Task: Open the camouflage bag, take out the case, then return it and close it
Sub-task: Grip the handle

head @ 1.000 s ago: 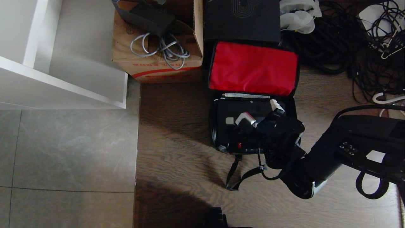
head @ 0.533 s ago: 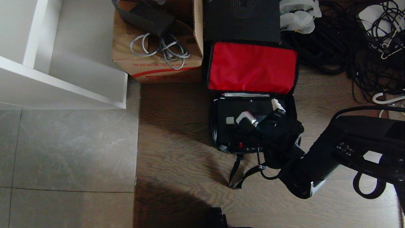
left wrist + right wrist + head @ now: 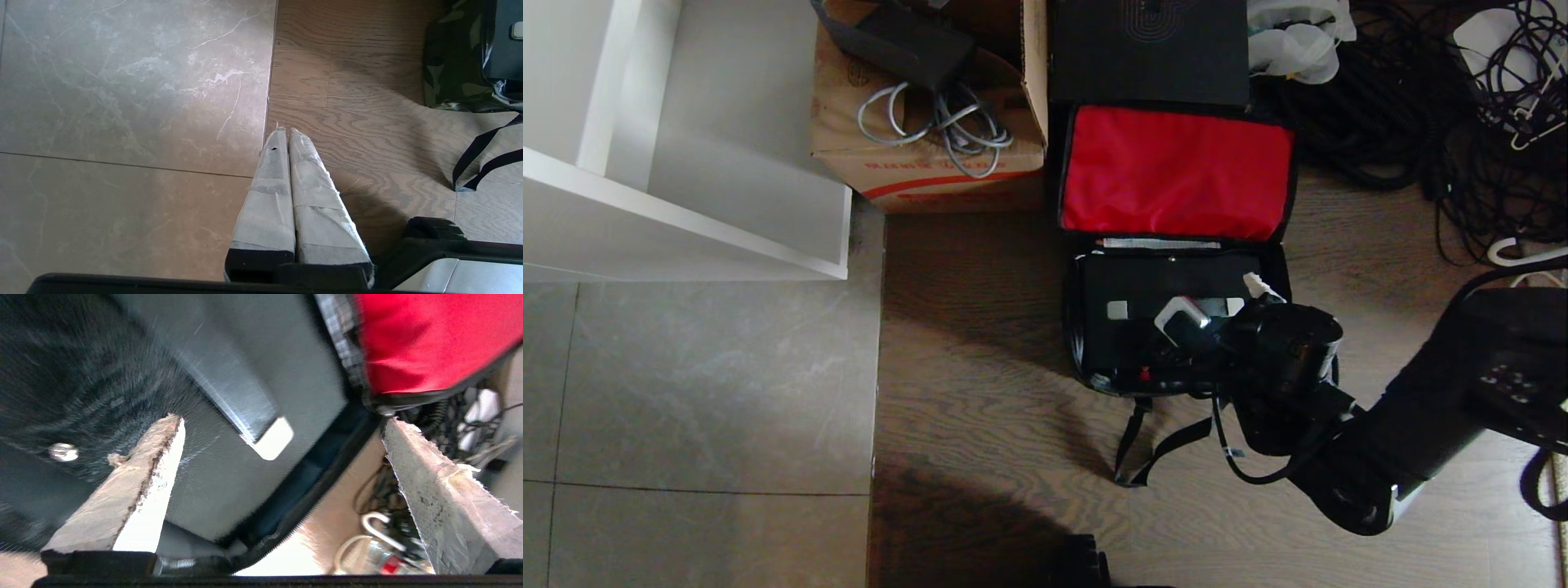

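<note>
The right gripper (image 3: pixel 1217 304), fingers spread wide and empty, hangs over the case (image 3: pixel 1131 282), partly hiding its handle. The case sits in the camouflage bag (image 3: pixel 1176 171). The left gripper (image 3: pixel 286 132) is pinched closed.

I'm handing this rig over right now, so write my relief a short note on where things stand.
Right hand: open, holding nothing, poised over the right end of the case.
Left hand: shut, empty, parked over the floor, away from the bag.
Camouflage bag: on the wood floor, unzipped, red-lined flap laid back.
Case: lying inside the bag.
Done: bag opened.
Left: cannot tell whether the case has been out yet; bag still to close.
</note>
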Tool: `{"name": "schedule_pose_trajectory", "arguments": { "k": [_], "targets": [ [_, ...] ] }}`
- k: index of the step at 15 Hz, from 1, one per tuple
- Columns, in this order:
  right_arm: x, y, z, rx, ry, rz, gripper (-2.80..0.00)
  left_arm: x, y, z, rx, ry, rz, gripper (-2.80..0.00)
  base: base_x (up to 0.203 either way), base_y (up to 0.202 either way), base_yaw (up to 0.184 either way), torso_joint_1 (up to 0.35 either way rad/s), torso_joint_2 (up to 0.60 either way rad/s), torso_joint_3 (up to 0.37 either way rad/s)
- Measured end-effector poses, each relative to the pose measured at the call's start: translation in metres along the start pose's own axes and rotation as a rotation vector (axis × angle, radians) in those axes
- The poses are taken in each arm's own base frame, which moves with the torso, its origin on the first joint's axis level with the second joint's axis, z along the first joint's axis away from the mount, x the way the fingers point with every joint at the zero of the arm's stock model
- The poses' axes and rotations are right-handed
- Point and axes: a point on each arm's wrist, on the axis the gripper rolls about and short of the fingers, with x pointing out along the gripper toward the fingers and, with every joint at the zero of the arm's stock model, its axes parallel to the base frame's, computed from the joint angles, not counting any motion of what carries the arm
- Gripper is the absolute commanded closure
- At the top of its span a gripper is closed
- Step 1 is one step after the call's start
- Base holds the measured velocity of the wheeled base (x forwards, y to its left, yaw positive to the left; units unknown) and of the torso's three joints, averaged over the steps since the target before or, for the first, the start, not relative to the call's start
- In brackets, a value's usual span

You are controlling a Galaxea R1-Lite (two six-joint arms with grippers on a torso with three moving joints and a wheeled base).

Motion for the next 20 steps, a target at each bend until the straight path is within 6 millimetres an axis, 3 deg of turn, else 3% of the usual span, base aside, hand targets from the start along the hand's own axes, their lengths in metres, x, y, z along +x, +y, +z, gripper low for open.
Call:
{"name": "schedule_pose_trajectory", "arguments": {
  "k": [5, 8, 13, 16, 20],
  "targets": [
    [-0.029, -0.042, 0.009, 0.114, 0.013, 0.088, -2.8, 0.0, 0.0, 0.0, 0.0, 0.0, 0.001, 0.0, 0.0, 0.0, 0.0, 0.0, 0.0, 0.0],
    [-0.041, -0.052, -0.01, 0.189, 0.028, 0.312, -2.8, 0.0, 0.0, 0.0, 0.0, 0.0, 0.001, 0.0, 0.0, 0.0, 0.0, 0.0, 0.0, 0.0],
    [-0.037, -0.074, -0.069, 0.495, 0.081, 0.824, -2.8, 0.0, 0.0, 0.0, 0.0, 0.0, 0.001, 0.0, 0.0, 0.0, 0.0, 0.0, 0.0, 0.0],
    [-0.025, -0.077, -0.082, 0.693, 0.082, 0.958, -2.8, 0.0, 0.0, 0.0, 0.0, 0.0, 0.001, 0.0, 0.0, 0.0, 0.0, 0.0, 0.0, 0.0],
    [-0.013, -0.071, -0.091, 0.756, 0.03, 1.066, -2.8, 0.0, 0.0, 0.0, 0.0, 0.0, 0.001, 0.0, 0.0, 0.0, 0.0, 0.0, 0.0, 0.0]
  ]
}}
